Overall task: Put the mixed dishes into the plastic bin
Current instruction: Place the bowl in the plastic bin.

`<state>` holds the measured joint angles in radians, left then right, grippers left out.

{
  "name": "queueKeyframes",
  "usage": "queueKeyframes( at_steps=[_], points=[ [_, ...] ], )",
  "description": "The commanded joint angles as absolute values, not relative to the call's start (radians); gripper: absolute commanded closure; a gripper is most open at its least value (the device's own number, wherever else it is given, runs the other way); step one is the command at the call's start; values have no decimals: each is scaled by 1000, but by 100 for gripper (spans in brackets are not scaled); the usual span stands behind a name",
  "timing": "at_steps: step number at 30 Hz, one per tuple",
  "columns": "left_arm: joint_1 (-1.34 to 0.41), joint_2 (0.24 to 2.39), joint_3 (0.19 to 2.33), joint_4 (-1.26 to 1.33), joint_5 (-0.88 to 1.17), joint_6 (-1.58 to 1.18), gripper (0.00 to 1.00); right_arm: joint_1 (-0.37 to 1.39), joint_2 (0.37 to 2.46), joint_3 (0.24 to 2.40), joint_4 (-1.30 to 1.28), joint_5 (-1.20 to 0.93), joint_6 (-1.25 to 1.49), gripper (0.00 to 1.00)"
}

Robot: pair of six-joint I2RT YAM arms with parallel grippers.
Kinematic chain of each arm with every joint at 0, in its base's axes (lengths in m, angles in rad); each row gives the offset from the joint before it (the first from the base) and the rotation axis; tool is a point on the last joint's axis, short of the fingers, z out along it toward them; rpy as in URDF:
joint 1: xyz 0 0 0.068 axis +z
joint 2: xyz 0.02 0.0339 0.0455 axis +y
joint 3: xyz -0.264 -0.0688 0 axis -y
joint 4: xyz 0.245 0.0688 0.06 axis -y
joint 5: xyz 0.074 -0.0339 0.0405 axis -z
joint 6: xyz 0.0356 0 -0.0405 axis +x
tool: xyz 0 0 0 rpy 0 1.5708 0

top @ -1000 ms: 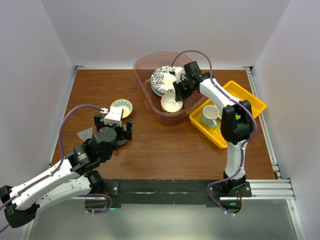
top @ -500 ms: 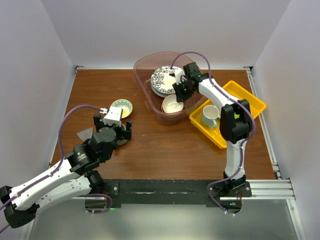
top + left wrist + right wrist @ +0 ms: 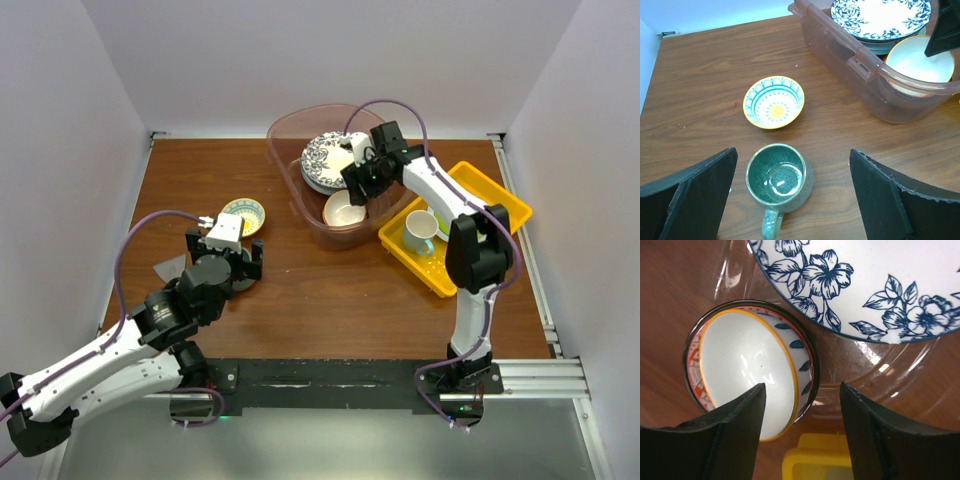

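White-glazed bowl [image 3: 745, 385] now rests in the plastic bin [image 3: 290, 135] beside the blue floral plate [image 3: 865, 280], the right gripper [image 3: 802, 390] having just spread its jaws and let go, while the left gripper [image 3: 792, 155] hangs spread wide over the teal mug [image 3: 777, 175], not yet binned.

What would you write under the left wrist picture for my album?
Open left gripper hovers over the teal mug, a yellow patterned bowl beyond and the plastic bin at upper right.
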<state>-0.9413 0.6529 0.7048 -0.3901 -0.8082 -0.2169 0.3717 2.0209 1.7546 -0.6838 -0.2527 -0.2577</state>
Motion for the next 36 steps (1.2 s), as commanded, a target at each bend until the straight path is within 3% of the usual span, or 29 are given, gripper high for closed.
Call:
queueKeyframes(
  at_steps=[1, 12, 23, 36],
  points=[
    [-934, 647, 698, -374, -819, -221, 0, 368, 1856, 1726, -663, -268, -291, 26],
    [-882, 675, 695, -342, -744, -221, 0, 362, 1531, 1499, -595, -423, -344, 2],
    [-750, 703, 689, -276, -571, -244, 0, 147, 1110, 1107, -310, -788, -209, 2],
    [-696, 750, 716, -268, -477, -337, 0, 74, 1078, 997, -250, -925, -206, 2]
  ],
)
